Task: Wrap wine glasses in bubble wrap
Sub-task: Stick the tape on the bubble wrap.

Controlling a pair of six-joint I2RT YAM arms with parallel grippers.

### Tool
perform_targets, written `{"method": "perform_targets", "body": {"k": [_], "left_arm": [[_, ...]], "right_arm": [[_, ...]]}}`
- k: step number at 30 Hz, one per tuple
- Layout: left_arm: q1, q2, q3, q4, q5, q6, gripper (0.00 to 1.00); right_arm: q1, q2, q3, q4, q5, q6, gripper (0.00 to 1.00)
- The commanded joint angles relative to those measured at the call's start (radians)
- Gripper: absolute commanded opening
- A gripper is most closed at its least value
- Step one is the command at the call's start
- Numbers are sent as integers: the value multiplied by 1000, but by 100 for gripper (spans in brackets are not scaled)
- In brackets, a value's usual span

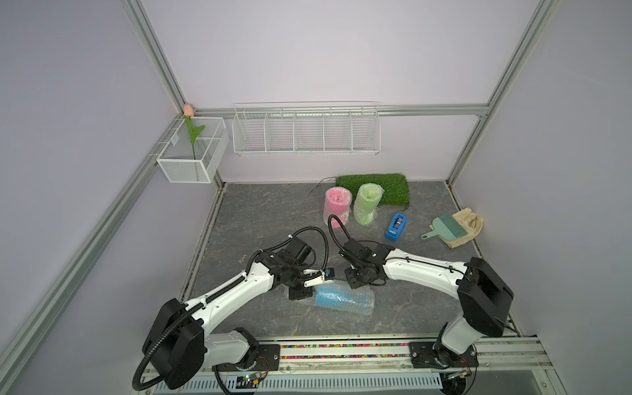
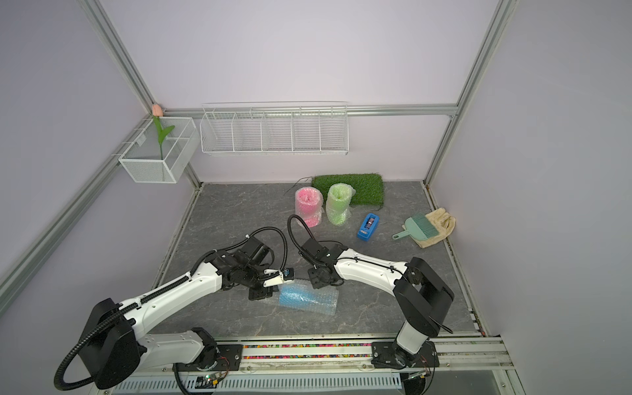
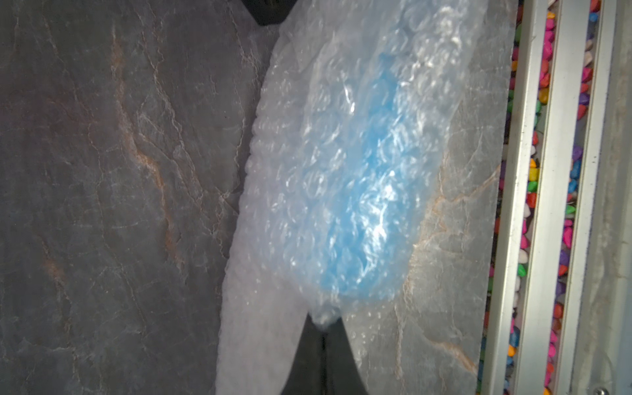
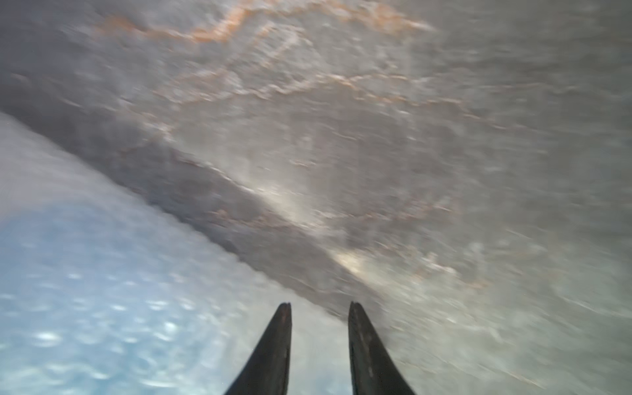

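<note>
the left gripper (image 3: 323, 329) is clamped on the bubble wrap (image 3: 273, 191) around the blue goblet (image 1: 331, 297), which lies on its side near the table (image 1: 273, 212) front. the right gripper (image 4: 319, 306) stands parted and empty just beside it.

Glossy clear plastic bubble wrap (image 1: 345, 299); matt, grey, veined stone-look tabletop (image 1: 273, 212).
</note>
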Motion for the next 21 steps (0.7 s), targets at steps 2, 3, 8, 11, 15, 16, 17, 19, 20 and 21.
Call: {"method": "perform_targets", "body": {"k": [2, 3, 8, 11, 15, 16, 17, 19, 20, 21], "left_arm": [[-5, -31, -16, -15, 1, 15, 0], [-5, -32, -14, -15, 0, 16, 0], [-5, -33, -11, -14, 4, 15, 0], [-5, -31, -9, -16, 6, 16, 0], [-5, -35, -8, -16, 9, 18, 0], [-5, -35, -7, -16, 9, 18, 0], [-5, -35, -8, -15, 9, 18, 0], [-5, -33, -7, -15, 11, 17, 0], [-5, -33, -6, -15, 10, 18, 0], [-5, -32, -5, -15, 10, 18, 0]], "right_arm": [[-7, -44, 37, -191, 149, -60, 37], [-11, -66, 45, -209, 160, -75, 39], [-11, -182, 61, -209, 97, -217, 62], [-10, -247, 38, -161, -42, -341, 70], [18, -314, -22, -89, -215, -541, 70], [37, -333, -44, -67, -212, -591, 70], [53, -351, -62, -46, -205, -633, 71], [75, -374, -97, -14, -214, -714, 73], [84, -375, -109, -7, -237, -756, 74], [99, -370, -122, -2, -238, -803, 74]]}}
